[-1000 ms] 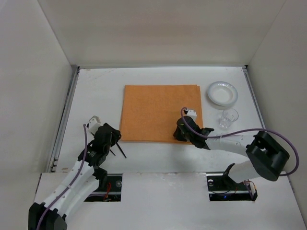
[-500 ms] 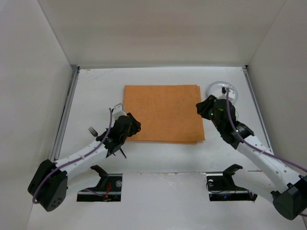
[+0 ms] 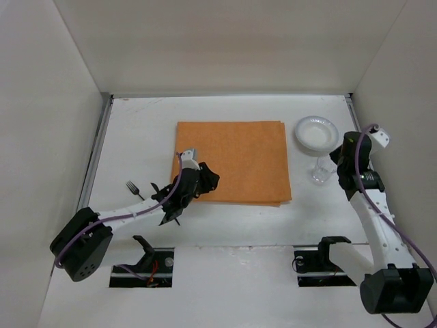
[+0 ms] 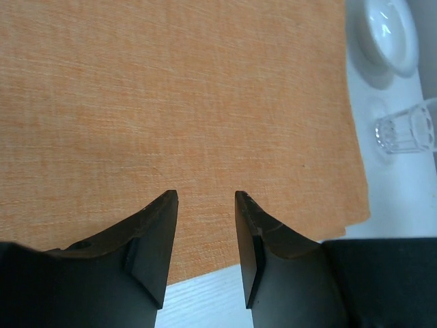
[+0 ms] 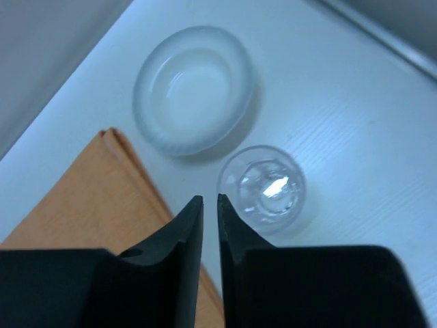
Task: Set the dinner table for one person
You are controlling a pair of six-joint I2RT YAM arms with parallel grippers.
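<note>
The top view looked down from above and behind the arms, taking in the whole desk (image 3: pixel 136 130). Each wrist view looked down from close above it. All three shared the orange placemat (image 3: pixel 231 160), bowl (image 3: pixel 316 132) and glass (image 3: pixel 325 168).

From above, the left hand (image 4: pixel 205 198) has its fingers hidden under its own dark body, and a thin dark piece (image 3: pixel 171 216) sticking out beside that wrist is too small to name. The fork (image 3: pixel 134 187) is tiny, its tines barely readable. The right arm (image 3: pixel 365 198) covers one edge of the glass (image 3: pixel 321 172). In the left wrist view the plate (image 4: pixel 386 31) is cut by the top edge and the glass by the right edge. The right wrist view is soft throughout, and the mat (image 5: pixel 89 198) there disappears behind the fingers (image 5: pixel 184 232).
</note>
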